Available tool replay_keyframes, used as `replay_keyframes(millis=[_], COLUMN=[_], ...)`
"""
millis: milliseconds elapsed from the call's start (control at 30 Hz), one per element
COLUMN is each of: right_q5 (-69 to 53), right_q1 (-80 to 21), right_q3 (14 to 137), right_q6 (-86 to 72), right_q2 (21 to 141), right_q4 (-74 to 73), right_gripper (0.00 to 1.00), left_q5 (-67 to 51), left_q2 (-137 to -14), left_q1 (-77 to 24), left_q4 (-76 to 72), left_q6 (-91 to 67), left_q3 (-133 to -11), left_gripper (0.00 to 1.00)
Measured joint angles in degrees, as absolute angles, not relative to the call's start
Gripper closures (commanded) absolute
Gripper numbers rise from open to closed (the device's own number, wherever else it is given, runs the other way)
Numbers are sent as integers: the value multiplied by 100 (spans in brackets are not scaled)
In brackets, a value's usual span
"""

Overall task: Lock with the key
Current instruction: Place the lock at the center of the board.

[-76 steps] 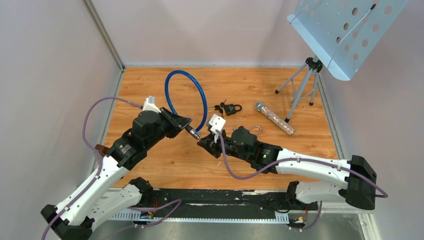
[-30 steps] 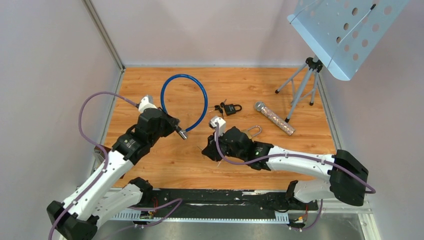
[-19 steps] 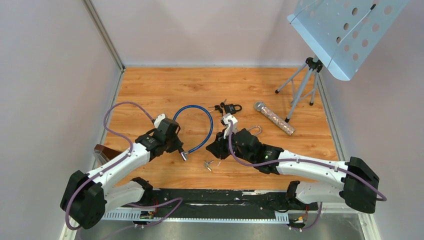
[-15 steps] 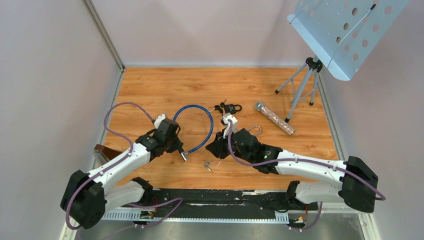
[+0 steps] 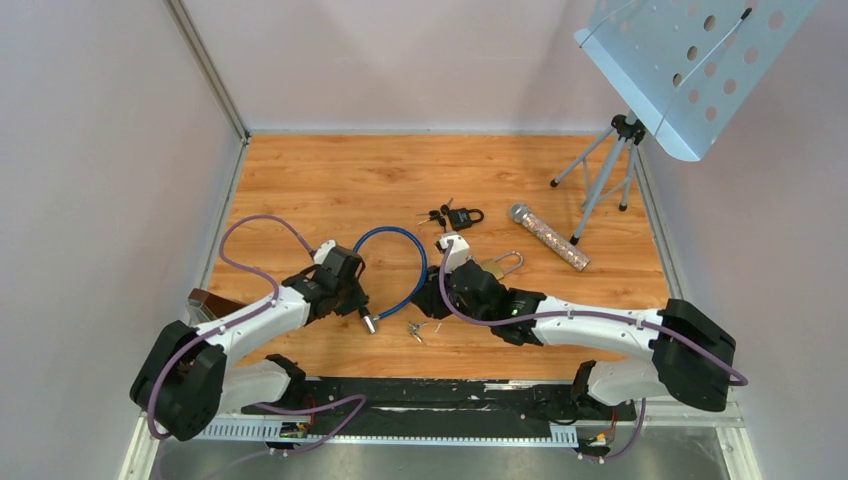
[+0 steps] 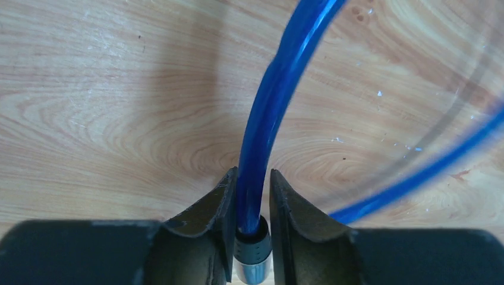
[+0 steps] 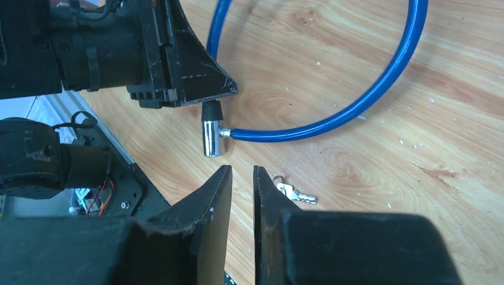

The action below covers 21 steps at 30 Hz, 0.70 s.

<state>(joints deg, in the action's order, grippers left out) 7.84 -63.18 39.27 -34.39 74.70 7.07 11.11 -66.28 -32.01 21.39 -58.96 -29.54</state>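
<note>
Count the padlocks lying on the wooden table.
2. The small black padlock lies at mid-table with its keys; the brass padlock with silver shackle lies beside the right arm.

Left wrist view: the blue cable [image 6: 261, 136] runs off the top edge, its far stretch blurred, and the lock barrel [image 6: 252, 264] is cut by the bottom edge. The right hand [image 7: 241, 170] hides part of the keys [image 7: 295, 194], too small to count.

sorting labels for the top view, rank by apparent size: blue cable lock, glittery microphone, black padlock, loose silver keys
1. blue cable lock loop
2. glittery silver microphone
3. small black padlock
4. loose silver keys, nearly alike with the padlock
</note>
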Motion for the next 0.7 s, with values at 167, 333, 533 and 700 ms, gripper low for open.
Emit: replay_keyframes(millis=[167,333,533,700], right_q5=[996,1251,1590,2217], right_q1=[-6318,-6316,-6252,-6206], right_q3=[3970,3981,3990,3990], right_q6=[-3662,-3903,-4091,-4123], right_q2=[7526,7531,7284,6110], right_q4=[585,414,-217,-1096], right_gripper=[79,74,43,1], left_q5=[917,674,878,1260], left_q2=[-6698,-6635,-5922,-4711], left_q1=[-3201,-3218,-3223,-3223], left_q4=[1984,1712,2357,3739], left_q6=[-5994,-6114,-6104,-6005], left_q3=[-2875,-2711,-2724,-3522], left_gripper=[60,37,1,0])
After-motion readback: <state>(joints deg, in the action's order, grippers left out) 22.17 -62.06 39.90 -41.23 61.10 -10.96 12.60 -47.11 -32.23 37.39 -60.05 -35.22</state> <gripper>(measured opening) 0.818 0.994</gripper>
